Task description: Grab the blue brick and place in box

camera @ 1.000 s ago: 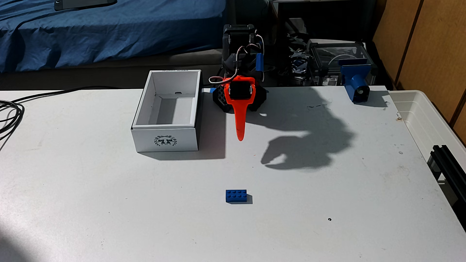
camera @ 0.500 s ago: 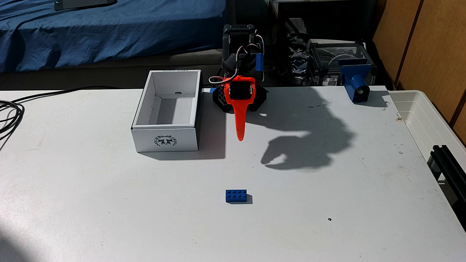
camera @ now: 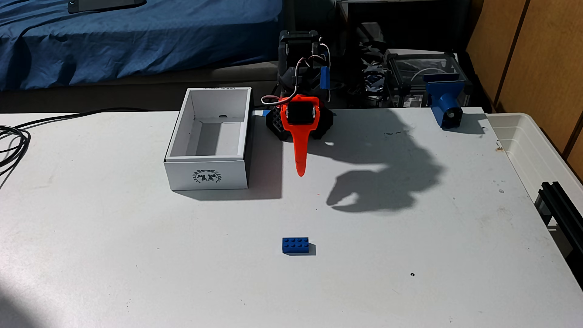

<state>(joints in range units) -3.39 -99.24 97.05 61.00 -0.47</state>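
Observation:
The blue brick (camera: 295, 245) lies studs up on the white table, near the front and well apart from everything else. The box (camera: 209, 140), white with a dark wreath emblem on its near short side, stands open and empty at the back left. My gripper (camera: 300, 172) hangs just right of the box, its orange finger pointing down toward the table, far behind the brick. The orange finger covers the other one; the jaws look shut with nothing between them, and their shadow on the table is a broad shape with a notch.
A blue clamp-like part (camera: 445, 104) sits at the table's back right edge. A translucent plastic tub (camera: 523, 142) borders the right side. Black cables (camera: 12, 142) lie at the left edge. Blue bedding (camera: 126, 41) lies behind the table.

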